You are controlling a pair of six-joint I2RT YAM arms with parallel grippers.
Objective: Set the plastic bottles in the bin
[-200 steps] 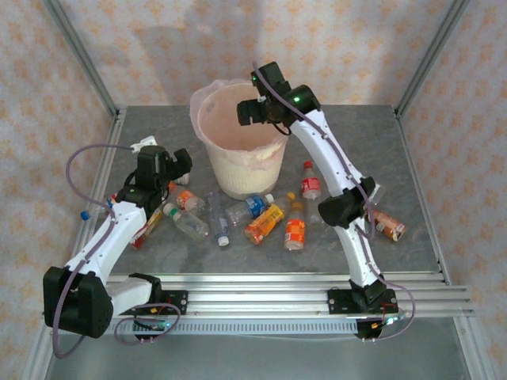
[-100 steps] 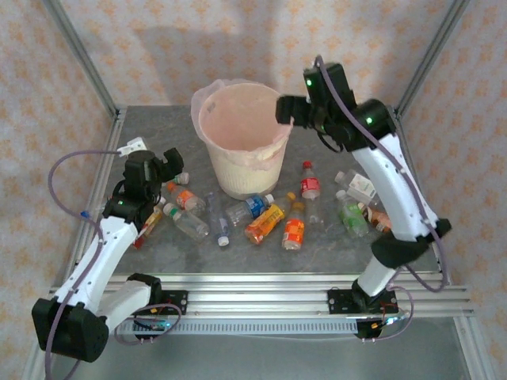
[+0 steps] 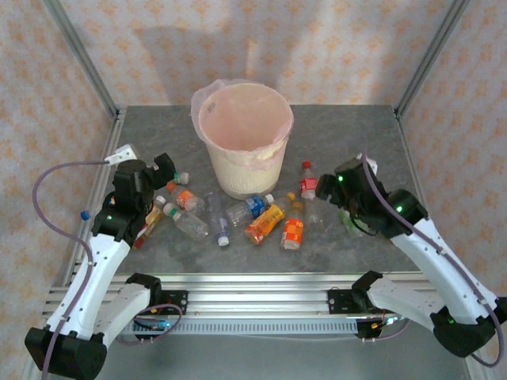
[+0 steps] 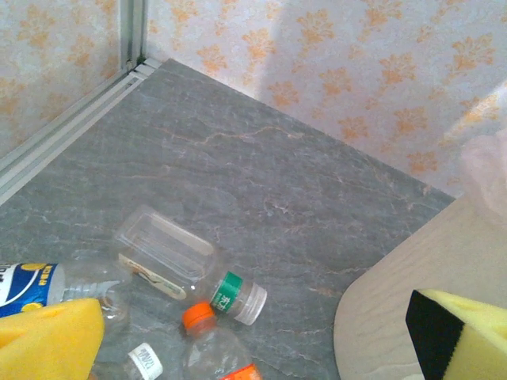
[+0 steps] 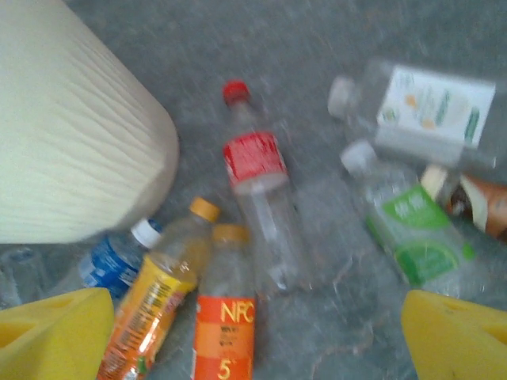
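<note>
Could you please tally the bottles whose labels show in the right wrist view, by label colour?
Red-label bottle: 1
Orange-label bottles: 2
Blue-label bottle: 1
Green-label bottle: 1
White-label bottle: 1
Brown-label bottle: 1
Total: 7

The desk [image 3: 348,131] is a grey slab with pale marbled veining. Walls [image 3: 158,39] papered in cream with an orange floral motif close it in at the far side and both flanks. A slanted aluminium post [image 3: 81,55] rises from the far left corner, a second post [image 3: 430,55] from the far right. Grooved aluminium rails [image 3: 261,289] cross the near edge, and a metal strip [image 4: 71,119] lines the desk's left border below the wall.
</note>
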